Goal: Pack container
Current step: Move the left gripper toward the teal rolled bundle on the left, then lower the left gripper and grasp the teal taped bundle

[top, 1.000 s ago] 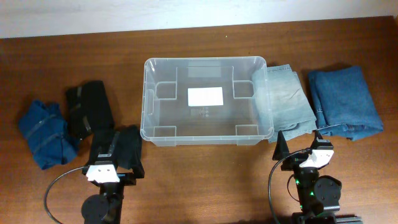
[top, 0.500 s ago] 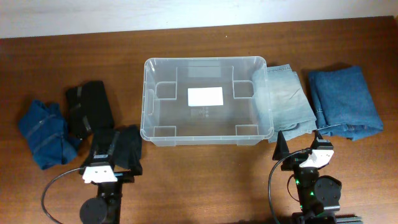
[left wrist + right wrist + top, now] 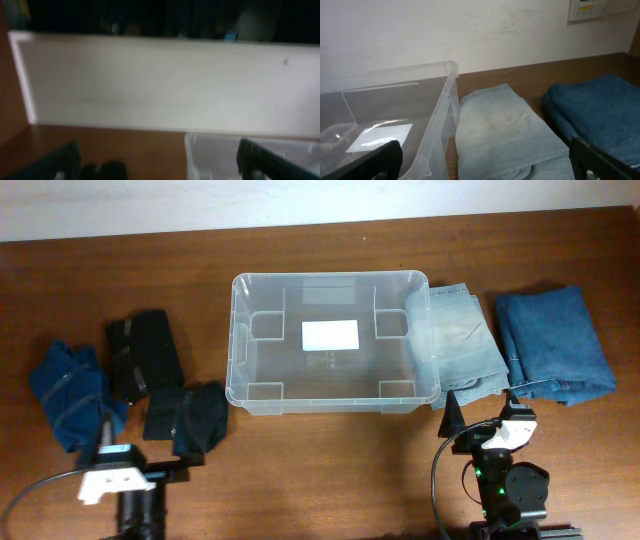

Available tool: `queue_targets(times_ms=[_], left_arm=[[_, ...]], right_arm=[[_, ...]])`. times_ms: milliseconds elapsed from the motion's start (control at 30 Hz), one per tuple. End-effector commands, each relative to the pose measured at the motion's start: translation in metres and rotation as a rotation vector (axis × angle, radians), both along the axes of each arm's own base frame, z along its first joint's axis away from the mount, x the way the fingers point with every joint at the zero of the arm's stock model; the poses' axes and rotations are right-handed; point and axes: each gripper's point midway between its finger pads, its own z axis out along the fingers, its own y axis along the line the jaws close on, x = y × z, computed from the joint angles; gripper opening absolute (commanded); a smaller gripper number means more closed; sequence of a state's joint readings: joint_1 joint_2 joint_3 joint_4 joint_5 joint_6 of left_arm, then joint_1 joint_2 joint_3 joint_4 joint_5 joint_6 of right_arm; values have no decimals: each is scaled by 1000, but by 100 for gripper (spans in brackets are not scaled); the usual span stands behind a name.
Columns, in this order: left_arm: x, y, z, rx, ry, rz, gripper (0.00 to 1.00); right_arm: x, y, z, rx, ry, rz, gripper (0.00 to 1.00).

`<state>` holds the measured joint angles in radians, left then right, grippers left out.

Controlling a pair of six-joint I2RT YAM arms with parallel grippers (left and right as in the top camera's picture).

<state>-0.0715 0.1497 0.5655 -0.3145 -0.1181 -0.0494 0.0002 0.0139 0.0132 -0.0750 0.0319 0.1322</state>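
Two-fingered left end effector [image 3: 160,162] spread open, right end effector [image 3: 487,162] open too, nothing held, clear container [image 3: 270,360] in the middle of the worktop [image 3: 330,470], pale jeans [image 3: 460,335] against its right wall, black garment [image 3: 145,352] apart to its left.

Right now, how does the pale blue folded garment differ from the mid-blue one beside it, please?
The pale blue folded garment is faded, greyish; the mid-blue folded garment is richer blue. The pale one touches the clear plastic container; the mid-blue one lies apart, further right. Both are folded.
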Motion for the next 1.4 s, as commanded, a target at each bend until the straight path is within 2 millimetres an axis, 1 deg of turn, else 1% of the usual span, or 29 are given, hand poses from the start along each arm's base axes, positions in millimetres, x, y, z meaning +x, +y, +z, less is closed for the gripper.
queue_targets(times_ms=[0,167,300,400,467,533,600,733,867,900,967,1033,1067,1200,1233,1367], left_arm=[[-3,10,40,45,42,61,99],[2,10,84,108,222,55,99],[9,-7,104,113,342,-43,99],[19,-10,120,112,349,-57,99],[24,-10,122,112,353,-58,99],[26,-16,122,110,352,-90,99],[27,-19,128,108,327,-105,99],[27,-11,129,111,325,-58,99],[28,-6,127,108,335,-30,99],[29,1,125,79,345,14,99],[29,27,117,-48,369,181,99],[29,44,107,-130,394,296,99],[31,49,104,-151,404,331,99],[52,59,85,-183,471,402,99],[65,66,73,-184,516,436,99],[90,84,38,-216,641,497,99]], right_arm=[[0,2,-3,7,3,8,98],[0,2,-3,7,3,9,98],[0,2,-3,7,3,9,98],[0,2,-3,7,3,8,98],[0,2,-3,7,3,8,98],[0,2,-3,7,3,8,98],[0,2,-3,7,3,8,98],[0,2,-3,7,3,8,98],[0,2,-3,7,3,8,98],[0,2,-3,7,3,9,98],[0,2,-3,7,3,9,98],[0,2,-3,7,3,9,98],[0,2,-3,7,3,9,98],[0,2,-3,7,3,8,98],[0,2,-3,7,3,8,98],[0,2,-3,7,3,8,98]])
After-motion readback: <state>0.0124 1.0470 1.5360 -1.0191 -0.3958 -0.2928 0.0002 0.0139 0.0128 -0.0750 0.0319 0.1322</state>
